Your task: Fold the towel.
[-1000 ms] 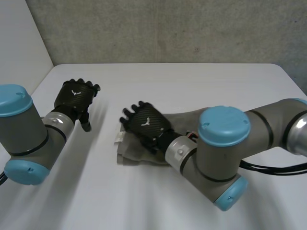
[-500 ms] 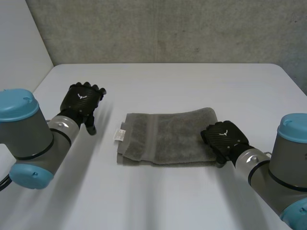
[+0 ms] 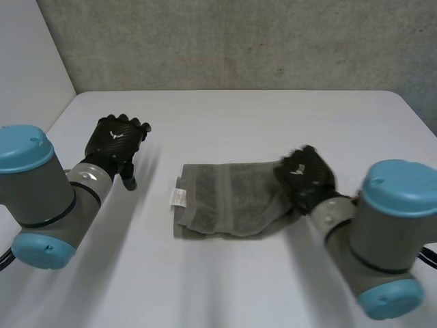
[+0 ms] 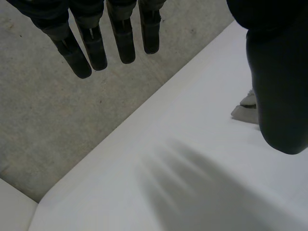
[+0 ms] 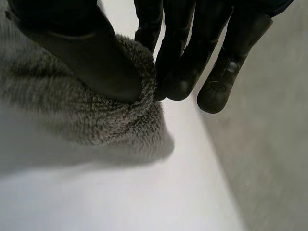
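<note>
A grey towel (image 3: 225,201) lies folded in the middle of the white table (image 3: 239,116), a white label (image 3: 177,197) at its left end. My right hand (image 3: 306,176) is at the towel's right edge, raised a little off the table. In the right wrist view the thumb and fingertips (image 5: 183,72) pinch a fold of the towel (image 5: 72,110). My left hand (image 3: 116,140) hovers left of the towel, apart from it. Its fingers (image 4: 96,43) hang straight with nothing between them. Beside the left thumb, a corner of the towel (image 4: 248,103) shows.
A grey wall (image 3: 239,41) runs along the table's far edge, and a white wall (image 3: 27,61) stands at the far left. My right arm (image 3: 382,232) reaches in over the table's front right.
My right hand moved from the towel's left end to its right edge, shut on it and lifted it, bunching that end inward. The left hand barely moved.
</note>
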You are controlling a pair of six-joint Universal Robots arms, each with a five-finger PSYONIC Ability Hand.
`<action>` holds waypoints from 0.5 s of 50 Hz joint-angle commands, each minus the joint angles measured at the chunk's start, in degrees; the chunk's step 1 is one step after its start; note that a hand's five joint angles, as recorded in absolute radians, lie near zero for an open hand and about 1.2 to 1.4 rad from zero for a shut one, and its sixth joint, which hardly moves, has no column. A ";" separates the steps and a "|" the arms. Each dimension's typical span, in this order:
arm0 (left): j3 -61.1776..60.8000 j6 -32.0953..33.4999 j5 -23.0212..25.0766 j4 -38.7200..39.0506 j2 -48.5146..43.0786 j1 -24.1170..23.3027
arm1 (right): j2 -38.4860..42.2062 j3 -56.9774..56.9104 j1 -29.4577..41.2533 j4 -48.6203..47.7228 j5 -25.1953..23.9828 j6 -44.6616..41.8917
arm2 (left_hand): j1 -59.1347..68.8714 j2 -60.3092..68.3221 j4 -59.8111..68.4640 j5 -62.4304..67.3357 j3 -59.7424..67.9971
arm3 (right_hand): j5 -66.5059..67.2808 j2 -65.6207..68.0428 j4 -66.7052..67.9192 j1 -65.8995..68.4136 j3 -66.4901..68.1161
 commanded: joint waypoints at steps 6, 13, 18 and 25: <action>0.05 -1.26 -1.91 0.26 3.45 0.04 | 12.77 -14.70 18.84 -1.07 -9.67 -5.48 | -4.65 -4.02 -4.36 -12.50 -3.51 | 4.30 5.55 3.21 7.61 3.66; -0.13 -4.34 -2.54 0.35 4.86 -0.23 | 14.63 -15.68 18.93 2.98 -12.77 -2.51 | -4.48 -3.85 -4.20 -12.33 -3.35 | 4.30 5.55 3.21 7.61 3.66; 0.48 -4.95 -2.54 0.44 4.51 -0.32 | 12.01 -14.46 14.12 3.07 -13.38 7.84 | -4.32 -3.68 -4.03 -12.17 -3.18 | -59.81 -58.55 -60.90 -56.50 -60.45; 2.59 -7.14 -2.62 0.53 3.72 -3.03 | 4.53 -11.64 7.95 2.90 -13.65 26.16 | -3.64 -3.01 -3.36 -11.50 -2.51 | -65.70 -64.45 -66.79 -62.39 -66.34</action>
